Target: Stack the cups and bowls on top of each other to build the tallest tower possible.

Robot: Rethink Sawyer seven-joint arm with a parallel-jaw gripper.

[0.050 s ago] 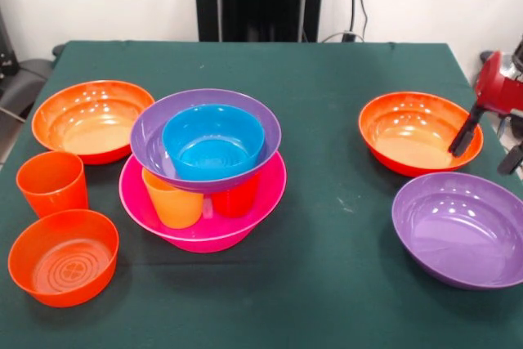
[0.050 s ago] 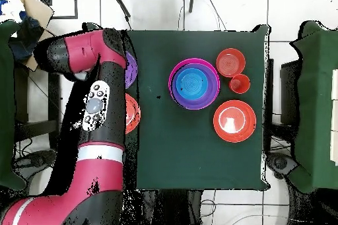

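**Inspector:** Status of the gripper (image 1: 489, 146)?

**Onlooker:** It hangs at the table's edge, in front of a wide orange bowl (image 1: 418, 131) in the view; two dark fingers show, spread apart, nothing between them; a purple bowl (image 1: 459, 228) sits just beside and below it.

**Inspector:** And the tower (image 1: 206, 171)?

**Onlooker:** Well apart from the gripper, across the green table (image 1: 327, 71); the pink bowl (image 1: 214, 217) is the base; an orange cup (image 1: 173, 198) and a red cup (image 1: 235, 198) stand inside it; a second purple bowl (image 1: 155, 132) rests on them, holding the blue bowl (image 1: 214, 141). Beyond it lie another wide orange bowl (image 1: 90, 118), a loose orange cup (image 1: 52, 182) and the small orange bowl (image 1: 64, 256).

**Inspector:** Risks?

**Onlooker:** In my judgement, the upper bowls rest on only two cups; an off-centre load could tip them; a finger closing on a glossy rim may slip.
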